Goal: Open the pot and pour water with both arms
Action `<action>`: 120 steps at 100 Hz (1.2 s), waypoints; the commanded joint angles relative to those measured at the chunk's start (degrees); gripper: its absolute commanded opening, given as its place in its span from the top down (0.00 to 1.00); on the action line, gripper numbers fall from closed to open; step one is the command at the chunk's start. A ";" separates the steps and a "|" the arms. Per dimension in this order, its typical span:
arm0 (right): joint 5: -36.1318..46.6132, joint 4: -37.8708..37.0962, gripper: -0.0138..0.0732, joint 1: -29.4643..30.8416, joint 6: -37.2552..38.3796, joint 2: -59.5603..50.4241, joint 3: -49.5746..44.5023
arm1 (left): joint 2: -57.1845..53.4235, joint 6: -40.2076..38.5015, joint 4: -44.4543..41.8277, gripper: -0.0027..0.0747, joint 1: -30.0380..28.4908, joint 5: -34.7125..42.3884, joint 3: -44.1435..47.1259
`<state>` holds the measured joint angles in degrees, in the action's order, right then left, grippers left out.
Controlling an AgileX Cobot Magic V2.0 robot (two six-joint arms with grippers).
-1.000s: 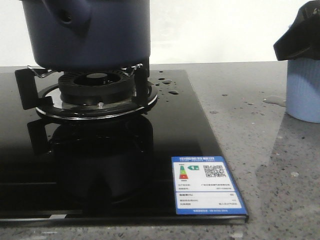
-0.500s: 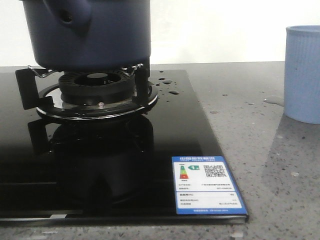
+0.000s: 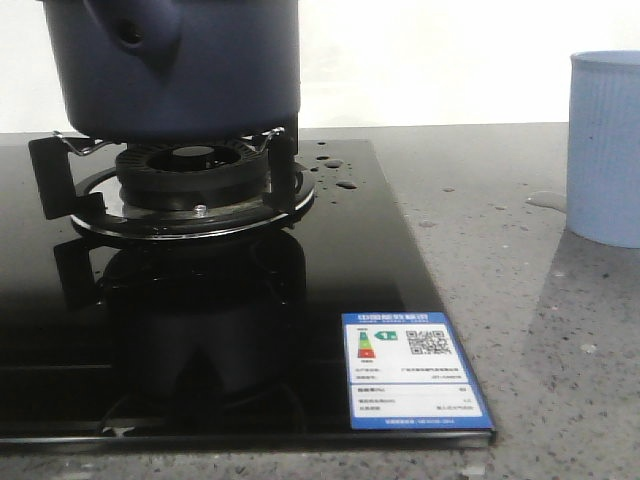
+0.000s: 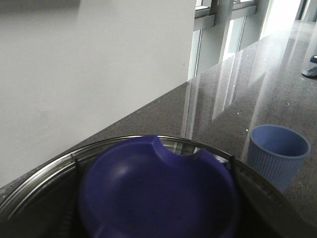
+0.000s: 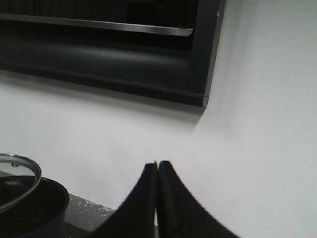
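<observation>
The navy pot (image 3: 180,70) stands on the gas burner (image 3: 190,170), its stubby handle (image 3: 135,30) facing me. In the right wrist view the pot (image 5: 37,210) shows with its glass lid (image 5: 17,178) raised and tilted above the rim. In the left wrist view the lid's steel rim (image 4: 49,168) and blue knob (image 4: 158,193) fill the space where my left fingers sit; the fingers show as dark blurs on both sides of the knob. My right gripper (image 5: 157,164) is shut and empty, up against the white wall. Water drops (image 3: 346,184) lie on the hob, and a thin puddle (image 3: 548,200) lies by the cup.
A light blue ribbed cup (image 3: 605,150) stands on the grey counter at the right and also shows in the left wrist view (image 4: 277,153). The black glass hob (image 3: 200,320) carries a blue energy label (image 3: 415,370) at its front right corner. Neither gripper shows in the front view.
Earlier a black gripper part hung over the cup at the right; it has gone out of the front view. The pot and cup have stayed in place.
</observation>
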<state>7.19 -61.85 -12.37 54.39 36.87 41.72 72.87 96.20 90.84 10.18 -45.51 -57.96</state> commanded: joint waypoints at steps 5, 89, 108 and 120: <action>2.12 -0.05 0.92 0.29 0.27 -1.02 2.03 | 1.07 3.97 6.69 0.60 1.57 -0.09 -1.74; 1.76 -0.05 0.92 0.29 0.27 -1.12 1.81 | 7.33 3.96 9.54 0.37 1.78 2.66 -4.35; 1.76 -0.05 0.92 0.29 0.27 -1.12 1.44 | 7.33 3.96 10.02 0.18 1.78 2.65 -4.51; 1.62 -0.05 0.92 0.29 0.27 -1.12 0.51 | 5.58 3.96 10.27 0.19 1.67 1.66 -6.01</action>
<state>7.19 -61.85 -12.37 54.64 35.97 41.44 81.95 100.14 97.25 11.49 -40.91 -61.11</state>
